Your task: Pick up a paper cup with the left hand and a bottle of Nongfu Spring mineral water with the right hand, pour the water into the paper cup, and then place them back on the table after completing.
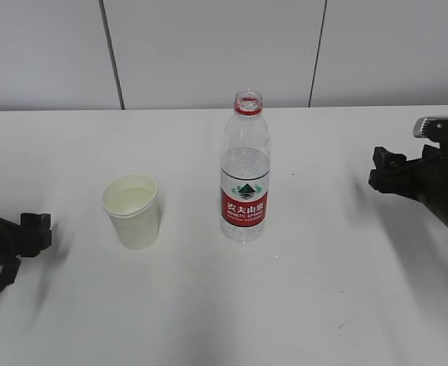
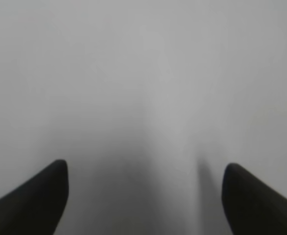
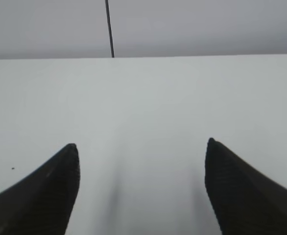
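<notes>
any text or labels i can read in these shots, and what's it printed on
"农夫山泉": white characters on the red label of the bottle.
Below that, a line of small white Latin letters on the same label: too small to read.
A green mountain logo sits above the characters, no words in it.
Paper cup: plain, no print visible.
Both wrist views: no text.

Cream-white paper cup [image 1: 132, 211], pale inside. Clear bottle [image 1: 245, 169], red neck ring, red label [image 1: 244, 204] with white characters, green-and-white emblem on white band above. Plain white table [image 1: 208, 305]. Pale grey wall [image 1: 208, 46], thin dark seams. Both grippers black: left hand [image 1: 37, 232], right hand [image 1: 384, 171].
</notes>
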Controlling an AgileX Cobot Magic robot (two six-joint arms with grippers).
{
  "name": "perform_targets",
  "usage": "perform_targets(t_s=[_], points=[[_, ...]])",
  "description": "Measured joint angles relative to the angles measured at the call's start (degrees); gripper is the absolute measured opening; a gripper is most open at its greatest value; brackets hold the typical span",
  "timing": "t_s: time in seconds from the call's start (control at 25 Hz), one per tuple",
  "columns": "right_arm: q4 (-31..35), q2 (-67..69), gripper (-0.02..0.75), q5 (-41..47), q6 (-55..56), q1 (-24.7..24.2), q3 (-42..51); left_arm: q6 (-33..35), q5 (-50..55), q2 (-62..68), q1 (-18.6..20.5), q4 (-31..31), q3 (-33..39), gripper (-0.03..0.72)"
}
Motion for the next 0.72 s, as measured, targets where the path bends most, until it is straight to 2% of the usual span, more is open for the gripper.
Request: perform_targets(t_s=[0.2,0.52,0.72], points=[[-0.14,-6.85,0.589,20.78,0.00,-0.26,-5.26,0.00,24.93,-8.68,0.10,0.01,-6.87,0.585],[-0.19,-12.71,0.589,54.53,0.00,-0.60,-17.75,0.00,66.33,-13.73,0.80,3.39,-26.44,0.578],[-0.19,-12.80,0.589,74.43,0.00,-0.60,-25.42,0.00,79.87,-13.73,2.26,4.08,-35.89,0.574]])
